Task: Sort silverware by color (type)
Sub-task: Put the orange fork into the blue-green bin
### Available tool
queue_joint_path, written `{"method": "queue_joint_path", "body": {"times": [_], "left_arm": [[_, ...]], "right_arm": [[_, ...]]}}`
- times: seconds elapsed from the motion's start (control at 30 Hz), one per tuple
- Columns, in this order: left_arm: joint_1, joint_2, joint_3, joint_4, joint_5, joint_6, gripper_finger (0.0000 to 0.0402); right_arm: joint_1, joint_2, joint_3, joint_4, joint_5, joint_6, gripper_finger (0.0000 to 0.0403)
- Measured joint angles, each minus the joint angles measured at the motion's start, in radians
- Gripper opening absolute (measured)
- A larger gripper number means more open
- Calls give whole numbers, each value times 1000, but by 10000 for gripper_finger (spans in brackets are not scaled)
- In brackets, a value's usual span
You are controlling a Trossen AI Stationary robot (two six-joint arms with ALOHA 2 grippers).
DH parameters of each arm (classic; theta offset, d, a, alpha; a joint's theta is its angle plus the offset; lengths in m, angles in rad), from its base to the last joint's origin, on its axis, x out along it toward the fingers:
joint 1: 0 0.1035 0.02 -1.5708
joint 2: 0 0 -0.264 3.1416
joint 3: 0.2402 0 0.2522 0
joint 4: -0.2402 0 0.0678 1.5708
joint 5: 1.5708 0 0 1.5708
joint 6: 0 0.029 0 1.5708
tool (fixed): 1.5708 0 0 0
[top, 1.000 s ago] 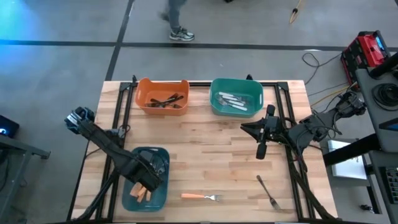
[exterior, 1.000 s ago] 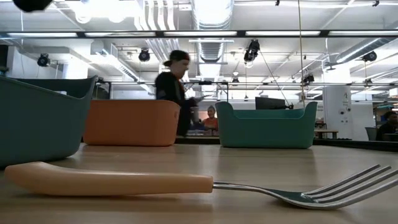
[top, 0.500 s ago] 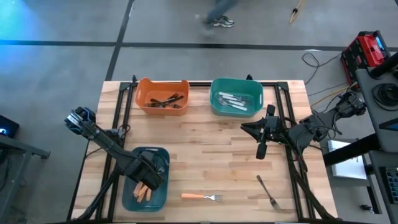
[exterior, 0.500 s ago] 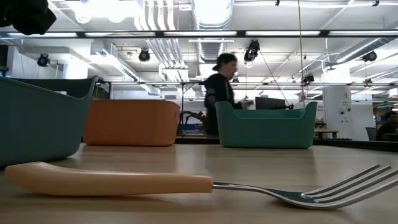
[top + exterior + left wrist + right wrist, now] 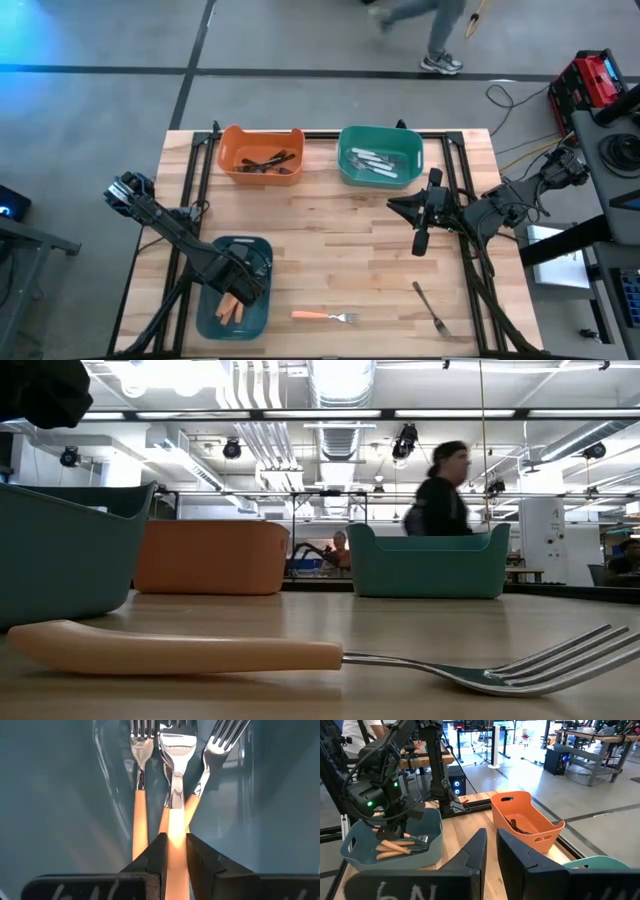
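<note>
Inside the teal bin (image 5: 205, 318), the left hand (image 5: 175, 852) grips an orange-handled fork (image 5: 176, 795).

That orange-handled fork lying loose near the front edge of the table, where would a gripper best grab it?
Probably the orange handle, from straight above. The orange-handled fork lies flat on the table, parallel to the front edge, with bare wood all round. The handle is its thickest part; the metal tines are thin and lie low. Fingers should close across the handle's width.

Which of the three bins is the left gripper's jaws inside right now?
The dark teal bin at the near left corner, holding orange-handled forks. The left gripper is in it; the orange bin and green bin sit at the far edge.
</note>
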Motion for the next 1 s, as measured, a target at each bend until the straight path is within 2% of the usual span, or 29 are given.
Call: {"method": "queue_joint_path", "body": {"times": [0.83, 1.0], "left_arm": [[-1, 0, -53, 84, 0, -26, 39], [-1, 0, -60, 82, -32, -26, 39]], "right_arm": [[0, 0, 0, -22, 0, 1, 33], [0, 0, 0, -22, 0, -3, 33]]}}
